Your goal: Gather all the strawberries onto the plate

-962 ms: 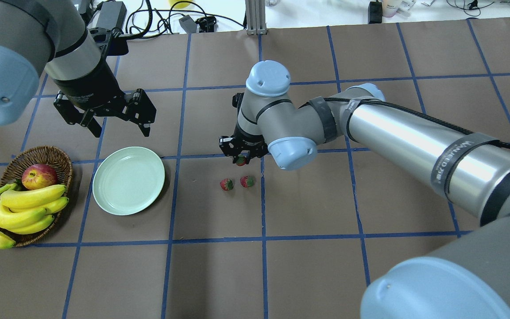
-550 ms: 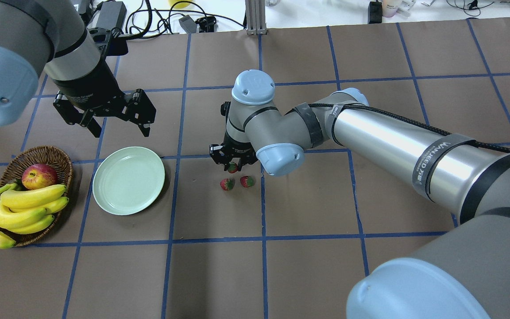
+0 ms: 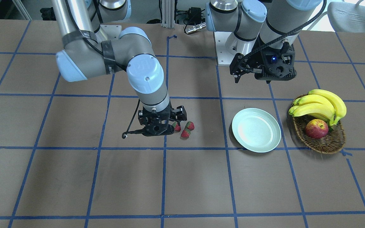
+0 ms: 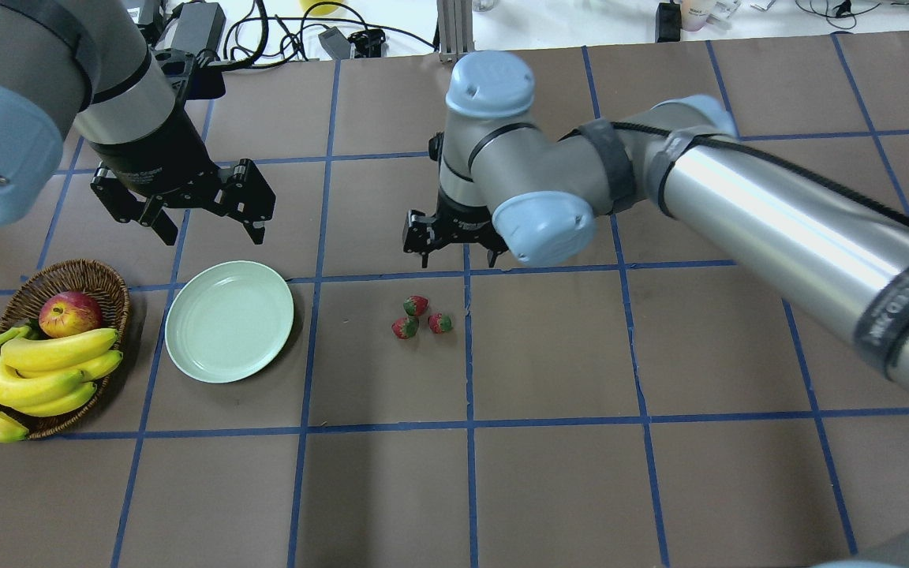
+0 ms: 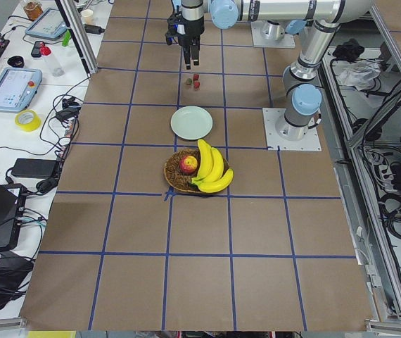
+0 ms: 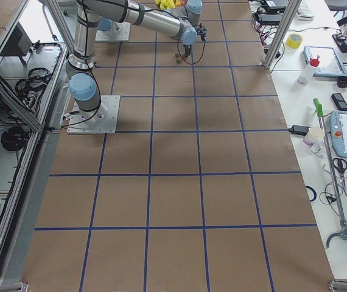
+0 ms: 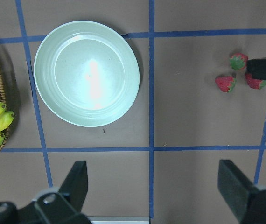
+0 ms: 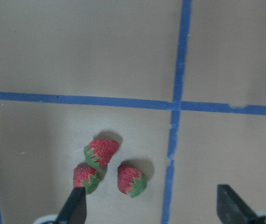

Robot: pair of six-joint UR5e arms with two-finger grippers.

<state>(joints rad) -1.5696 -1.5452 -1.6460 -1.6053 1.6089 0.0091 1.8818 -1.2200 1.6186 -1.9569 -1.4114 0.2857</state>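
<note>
Three small red strawberries [image 4: 416,304] [image 4: 404,327] [image 4: 440,323] lie close together on the brown table. They also show in the right wrist view [image 8: 100,150] and the front view [image 3: 185,133]. The pale mint-green plate [image 4: 230,321] lies empty to their left and sits in the upper left of the left wrist view [image 7: 86,72]. My right gripper [image 4: 458,254] hangs open and empty above the table, just beyond the strawberries. Its fingers [image 8: 74,207] frame the berries from above. My left gripper [image 4: 210,213] is open and empty, hovering beyond the plate's far edge.
A brown wicker basket [image 4: 99,276] with a bunch of bananas [image 4: 36,375] and a red-yellow apple [image 4: 69,313] stands left of the plate. Cables and boxes [image 4: 202,24] lie along the far table edge. Blue tape lines grid the table.
My right gripper held one strawberry low and carried it left. It has let go, opened, and risen back. That strawberry now lies beside the other two. The left arm shifted only slightly.
</note>
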